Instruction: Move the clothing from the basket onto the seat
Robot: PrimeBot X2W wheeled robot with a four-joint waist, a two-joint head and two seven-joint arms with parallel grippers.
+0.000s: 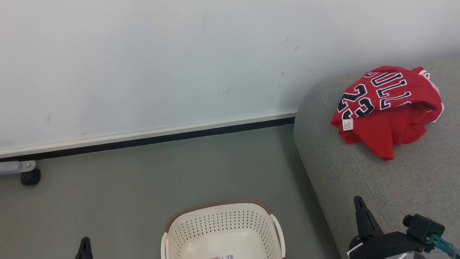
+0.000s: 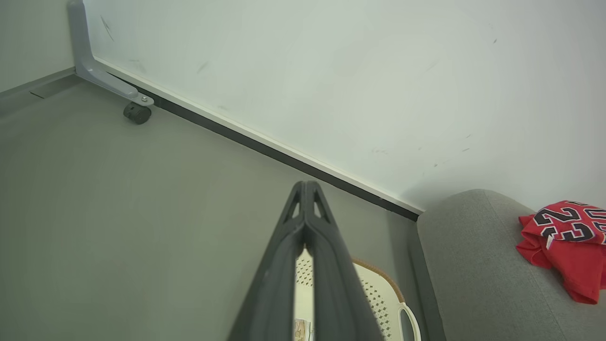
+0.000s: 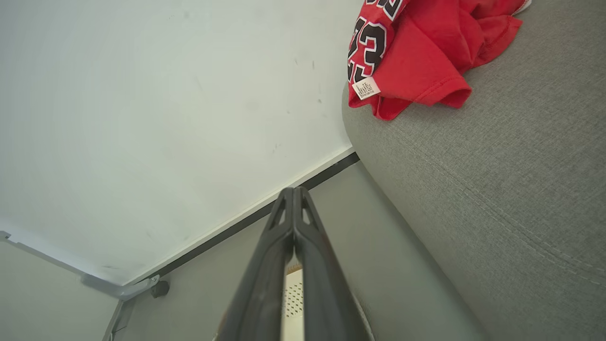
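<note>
The red clothing (image 1: 388, 108), a plain red piece under a jersey with navy lettering and a white tag, lies bunched on the grey seat (image 1: 406, 194) at the right; the pile is also in the left wrist view (image 2: 565, 246) and the right wrist view (image 3: 416, 52). The cream basket (image 1: 222, 230) stands on the floor at bottom centre, with no garment in the part that shows and a paper label on its bottom. My left gripper (image 1: 85, 240) pokes up at the lower left, shut (image 2: 306, 184). My right gripper (image 1: 357, 199) is over the seat's front edge, shut (image 3: 293, 190), holding nothing.
A white wall panel (image 1: 143, 64) with a dark base strip runs behind the grey floor (image 1: 125, 187). A grey bracket with a black caster (image 1: 30, 177) sits at the far left. The seat's rounded corner (image 1: 305, 108) stands right of the basket.
</note>
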